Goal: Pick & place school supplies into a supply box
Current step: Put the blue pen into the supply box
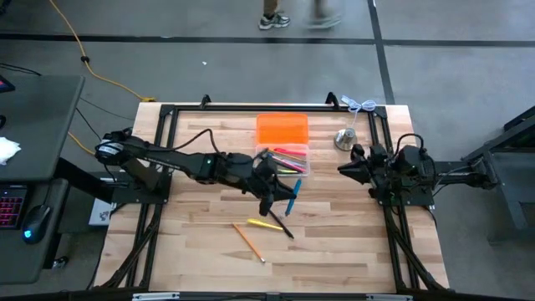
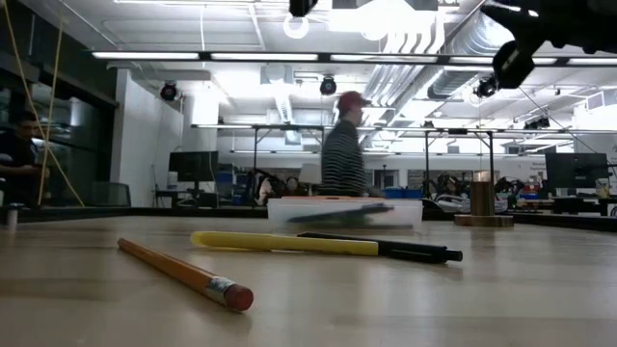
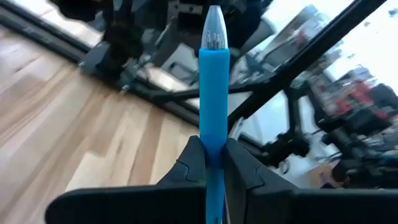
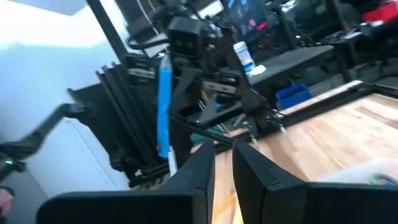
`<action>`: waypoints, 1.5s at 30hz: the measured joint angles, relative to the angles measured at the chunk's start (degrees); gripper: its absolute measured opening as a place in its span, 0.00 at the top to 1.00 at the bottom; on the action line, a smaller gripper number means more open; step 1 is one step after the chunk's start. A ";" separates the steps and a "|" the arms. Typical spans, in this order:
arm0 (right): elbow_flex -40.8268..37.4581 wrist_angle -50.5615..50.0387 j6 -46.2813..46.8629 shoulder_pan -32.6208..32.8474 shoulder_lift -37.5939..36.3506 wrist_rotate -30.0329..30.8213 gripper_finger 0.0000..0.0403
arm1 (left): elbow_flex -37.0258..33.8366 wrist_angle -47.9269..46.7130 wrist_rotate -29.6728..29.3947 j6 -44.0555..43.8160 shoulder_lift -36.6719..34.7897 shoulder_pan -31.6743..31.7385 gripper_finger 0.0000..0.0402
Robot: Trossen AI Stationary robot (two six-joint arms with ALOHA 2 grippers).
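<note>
My left gripper point(image 1: 282, 194) is over the middle of the table, just in front of the supply box, shut on a blue pen point(image 1: 292, 197). The clear supply box point(image 1: 290, 160) stands on the table with several pens in it, and its orange lid point(image 1: 282, 130) lies right behind it. On the wood near the front lie an orange pencil point(image 1: 248, 242), a yellow pen point(image 1: 264, 224) and a black pen point(image 1: 282, 227). My right gripper point(image 4: 224, 163) is shut on nothing at the table's right side, raised off the table. My left gripper pinches the blue pen's barrel point(image 3: 213, 144) between its two fingers, partway along its length. The fingers reach in about level from the table's left and lie across the pen. The pen's clear-tipped end point(image 3: 214, 28) sticks out past the fingers, and the pen is lifted clear of the table.
A silver bell-shaped object point(image 1: 345, 139) stands to the right of the box, near my right gripper. A black frame point(image 1: 251, 107) runs along the table's edges. A person point(image 2: 343, 154) walks in the room beyond the far edge. Bare wood lies at the front left and front right.
</note>
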 joint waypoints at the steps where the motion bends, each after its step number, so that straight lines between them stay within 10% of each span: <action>1: 0.00 1.53 0.31 0.00 0.88 -0.55 0.91 | -0.98 2.33 1.01 -0.13 0.00 0.44 0.88; 24: 0.29 37.10 7.68 0.02 31.63 -5.02 0.60 | -12.11 23.06 8.63 -2.94 0.00 5.79 0.88; 45: 22.34 24.93 1.32 -0.26 49.69 -9.04 0.45 | -12.11 22.50 10.49 -1.47 0.02 7.63 0.88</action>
